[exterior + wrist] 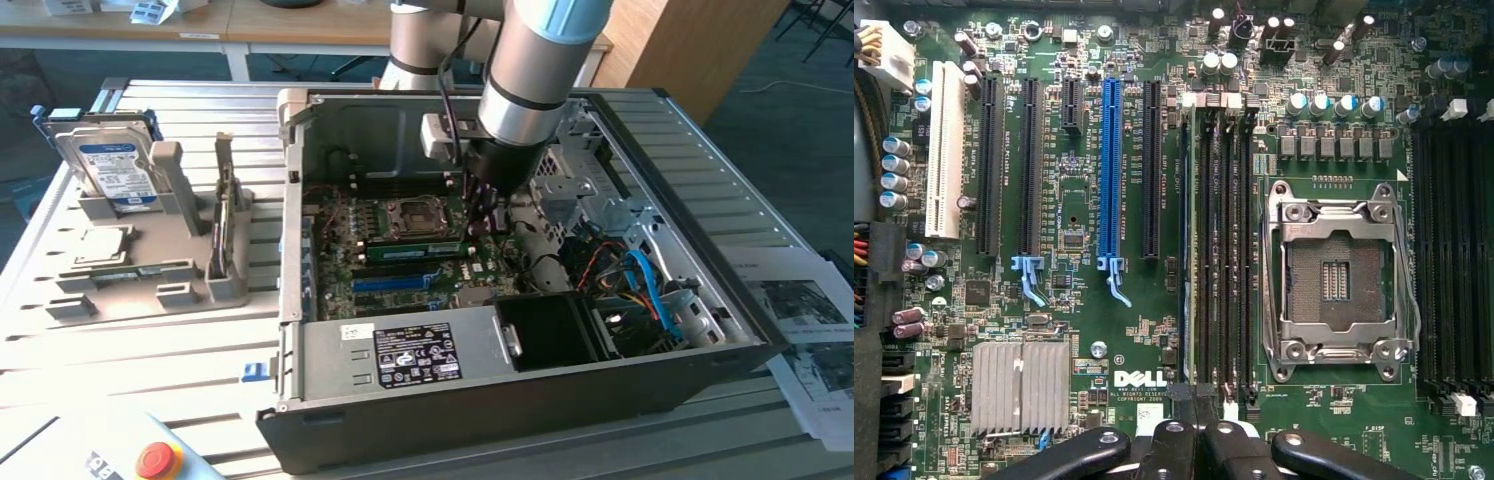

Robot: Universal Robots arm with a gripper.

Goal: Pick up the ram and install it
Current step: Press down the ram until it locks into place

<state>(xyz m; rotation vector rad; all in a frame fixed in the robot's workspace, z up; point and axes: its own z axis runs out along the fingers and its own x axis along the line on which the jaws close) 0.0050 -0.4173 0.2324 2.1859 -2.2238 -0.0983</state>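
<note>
The ram (pixel 411 249) is a green stick standing on edge in a memory slot just beside the CPU socket (pixel 415 215) of the motherboard inside the open PC case. In the wrist view the ram (pixel 1190 250) shows as a thin grey strip in the slot furthest from the socket (pixel 1334 275). My gripper (pixel 482 218) hangs inside the case at one end of that stick. Its dark fingers (pixel 1179 440) are pressed together, shut, right over the slot's end. Whether the tips touch the ram I cannot tell.
The case walls (pixel 294 230) enclose the work area, with a grey power supply (pixel 414 355) at the front and blue cables (pixel 654 290) on the exterior view's right. A grey holder (pixel 147 270) outside carries a hard drive (pixel 114 170) and a thin upright board (pixel 223 205). Papers (pixel 801 320) lie beside the case.
</note>
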